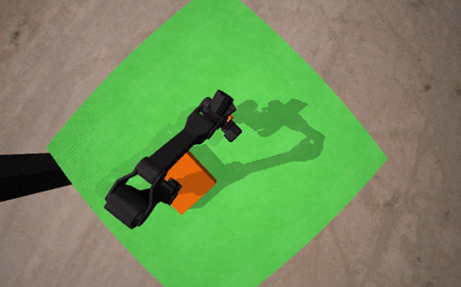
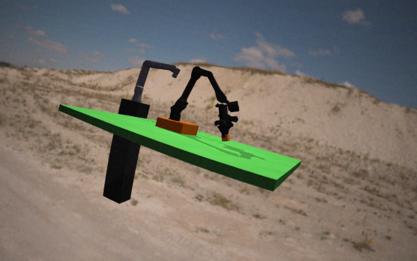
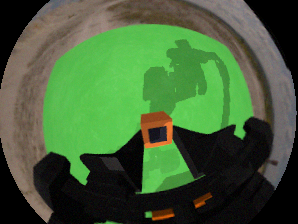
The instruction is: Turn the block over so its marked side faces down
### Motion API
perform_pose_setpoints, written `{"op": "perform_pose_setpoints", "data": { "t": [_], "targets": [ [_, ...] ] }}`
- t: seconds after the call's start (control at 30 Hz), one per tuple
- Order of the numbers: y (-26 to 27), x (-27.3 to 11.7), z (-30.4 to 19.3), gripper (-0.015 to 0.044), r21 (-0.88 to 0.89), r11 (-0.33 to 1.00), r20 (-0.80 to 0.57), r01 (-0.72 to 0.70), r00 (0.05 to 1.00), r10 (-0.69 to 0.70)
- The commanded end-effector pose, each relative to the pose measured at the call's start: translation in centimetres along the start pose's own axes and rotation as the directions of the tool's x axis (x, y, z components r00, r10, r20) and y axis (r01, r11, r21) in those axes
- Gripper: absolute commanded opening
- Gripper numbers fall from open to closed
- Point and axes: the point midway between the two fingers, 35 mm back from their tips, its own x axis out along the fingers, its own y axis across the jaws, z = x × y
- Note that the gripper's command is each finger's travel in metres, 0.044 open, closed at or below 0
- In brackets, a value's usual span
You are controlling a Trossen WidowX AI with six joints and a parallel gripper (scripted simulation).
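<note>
The small orange block [image 1: 230, 117] [image 2: 226, 138] [image 3: 156, 118] is held between my fingertips, in all three views. Its side with a dark square [image 3: 157, 134] faces the wrist camera, upward as far as I can tell. My black gripper [image 2: 225, 135] [image 3: 157, 131] points down and is shut on the block, one finger on each side. The green table [image 1: 226, 33] [image 2: 233, 167] [image 3: 90, 90] lies below. Their shadows are set apart from them, so the block appears lifted off the table. The block's underside is hidden.
A big flat orange box [image 1: 198, 192] [image 2: 175, 126] stands on the table beside my arm's base. A grey arm [image 2: 143, 80] stands on a black pedestal [image 2: 121, 169] beyond the table's edge. My arm reaches over part of the box.
</note>
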Motion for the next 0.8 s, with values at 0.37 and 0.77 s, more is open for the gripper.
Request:
{"op": "perform_pose_setpoints", "data": {
  "t": [0.37,0.77],
  "targets": [
    [-0.1,0.1,-0.5,0.0,0.008,1.0,0.173,0.0,0.985,-0.002],
    [0.2,2.6,-0.4,0.0,0.0,1.0,0.341,0.002,0.94,-0.002]
  ]
}}
